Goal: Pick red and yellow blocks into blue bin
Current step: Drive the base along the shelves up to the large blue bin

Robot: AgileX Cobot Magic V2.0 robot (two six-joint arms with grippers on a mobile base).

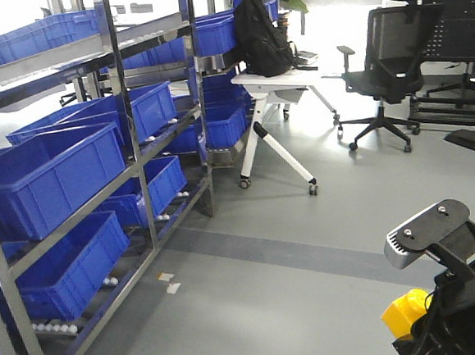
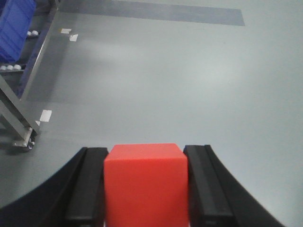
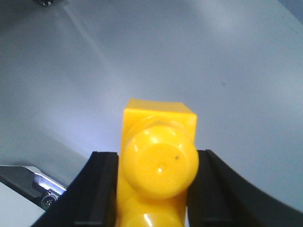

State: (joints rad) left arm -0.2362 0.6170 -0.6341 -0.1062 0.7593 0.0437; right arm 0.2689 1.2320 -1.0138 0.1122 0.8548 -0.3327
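Observation:
In the left wrist view my left gripper [image 2: 146,158] is shut on the red cube [image 2: 144,184], which fills the gap between the black fingers [image 2: 87,184] above bare grey floor. My right gripper [image 3: 155,161] is shut on the yellow studded brick [image 3: 158,161], one round stud facing the camera. The front view shows that brick [image 1: 404,312] at the bottom right in the right gripper [image 1: 416,332], high over the floor. Several blue bins stand on the metal rack at the left; the nearest large blue bin [image 1: 52,180] is far from the right gripper. The left gripper is outside the front view.
The rack [image 1: 137,152] runs along the left, its caster leg [image 2: 23,137] near my left arm. A white folding table [image 1: 275,80] with a black backpack [image 1: 261,32] and a black office chair [image 1: 384,59] stand at the back. Paper scraps [image 1: 168,283] lie on the floor.

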